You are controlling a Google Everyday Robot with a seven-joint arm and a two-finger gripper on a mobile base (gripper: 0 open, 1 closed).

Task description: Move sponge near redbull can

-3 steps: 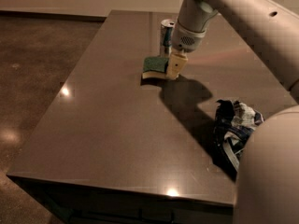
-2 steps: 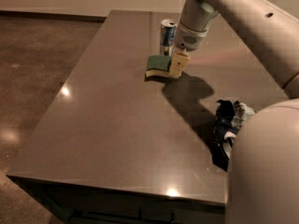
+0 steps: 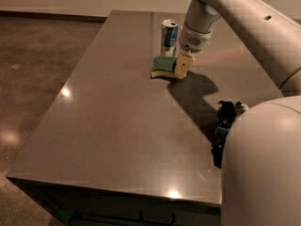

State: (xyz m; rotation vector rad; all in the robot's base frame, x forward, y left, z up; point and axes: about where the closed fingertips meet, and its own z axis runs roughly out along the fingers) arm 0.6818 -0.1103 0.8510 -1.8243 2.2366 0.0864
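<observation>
The sponge (image 3: 162, 66), dark green on top with pale yellow foam below, is at the far middle of the grey table (image 3: 117, 126), just in front of the redbull can (image 3: 169, 36). The can is slim, silver and blue, and stands upright. My gripper (image 3: 181, 65) points down from above and is opening at the sponge's right end. The sponge sits low, at or just above the tabletop, a short gap from the can's base.
A dark blue and white wrinkly snack bag (image 3: 226, 121) lies at the table's right side, partly hidden by my arm's pale body (image 3: 263, 164). The table's left edge drops to a brown floor (image 3: 33, 79).
My gripper has moved a little to the right and away from the camera with the sponge in it, bringing the sponge closer to the can. The can and bag have not moved.
</observation>
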